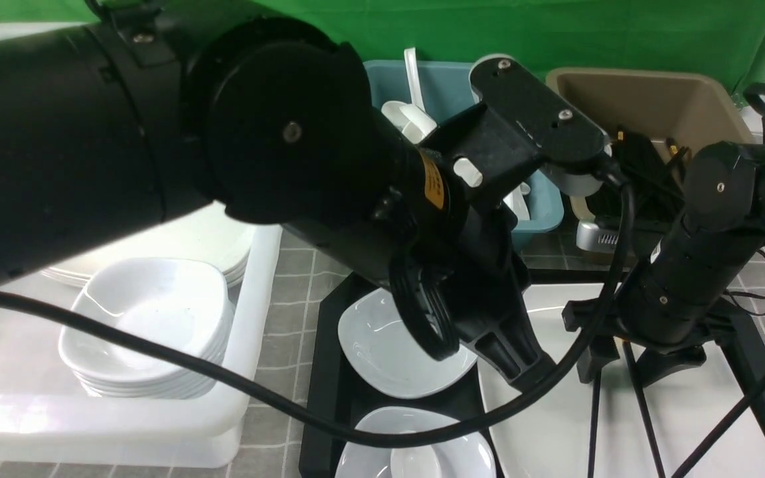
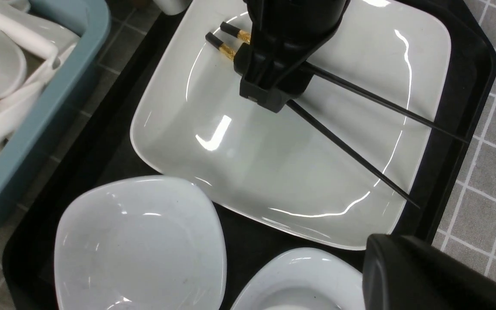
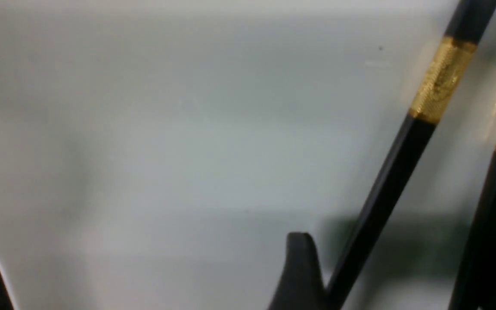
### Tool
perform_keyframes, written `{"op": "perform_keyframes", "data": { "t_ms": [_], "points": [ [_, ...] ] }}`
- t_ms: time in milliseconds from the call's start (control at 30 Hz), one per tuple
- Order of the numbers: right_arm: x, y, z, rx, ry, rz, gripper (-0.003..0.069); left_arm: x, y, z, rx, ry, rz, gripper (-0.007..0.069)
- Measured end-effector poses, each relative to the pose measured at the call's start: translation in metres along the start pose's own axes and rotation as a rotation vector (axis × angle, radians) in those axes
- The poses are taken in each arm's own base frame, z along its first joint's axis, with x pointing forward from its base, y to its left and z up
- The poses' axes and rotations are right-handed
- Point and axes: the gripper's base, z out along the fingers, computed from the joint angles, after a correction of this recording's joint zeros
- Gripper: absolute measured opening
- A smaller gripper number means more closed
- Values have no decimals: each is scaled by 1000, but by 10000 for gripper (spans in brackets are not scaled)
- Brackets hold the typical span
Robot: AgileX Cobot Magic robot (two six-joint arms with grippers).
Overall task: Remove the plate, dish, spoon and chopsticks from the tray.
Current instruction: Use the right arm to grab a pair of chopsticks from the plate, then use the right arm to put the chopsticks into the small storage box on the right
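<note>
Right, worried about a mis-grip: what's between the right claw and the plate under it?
Only the chopsticks: the left wrist view shows the right claw down over their gold-banded ends, with the bare white plate beneath them.

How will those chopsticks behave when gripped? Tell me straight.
Probably stiff and light: the chopsticks are thin, straight rods. Likely slippery, lying loose on the glossy plate. They splay apart toward the tips, so may pivot or slide when squeezed.
</note>
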Motion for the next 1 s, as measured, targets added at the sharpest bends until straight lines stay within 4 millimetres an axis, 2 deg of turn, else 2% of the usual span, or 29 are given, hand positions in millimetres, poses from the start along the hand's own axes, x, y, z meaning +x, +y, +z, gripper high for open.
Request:
{"op": "perform_keyframes", "data": {
  "t_ms": [33,67,167,200,367,533,633,700,733,800,867,933,1000],
  "points": [
    [0,0,0,1,4,0,447,0,0,0,0,0,1,2],
    [1,0,1,4,17,0,337,0,0,0,0,1,1,2],
    [2,-1,1,5,29,-2,166,0,0,0,0,1,-2,2],
    [3,0,1,3,34,-7,139,0,0,0,0,1,-3,2],
    [4,0,0,0,45,-25,146,0,0,0,0,2,-30,2],
    [10,2,-21,-12,12,-82,146,-2,1,0,-6,-20,-33,2],
    [17,4,-48,-29,-57,-118,146,-7,2,0,-21,-77,-38,2],
    [24,6,-79,-50,-161,-141,146,-15,4,-1,-45,-170,-49,2],
    [24,6,-81,-52,-171,-143,146,-17,5,-2,-51,-193,-50,2],
    [22,7,-115,-77,-323,-156,146,-31,9,-5,-93,-351,-52,2],
    [14,5,-141,-92,-452,-153,146,-42,12,-11,-128,-482,-53,2],
    [-2,-3,-169,-101,-611,-121,146,-52,15,-17,-159,-618,-66,2],
    [-17,-13,-184,-99,-721,-87,146,-59,17,-23,-178,-715,-84,2]
  ]
}}
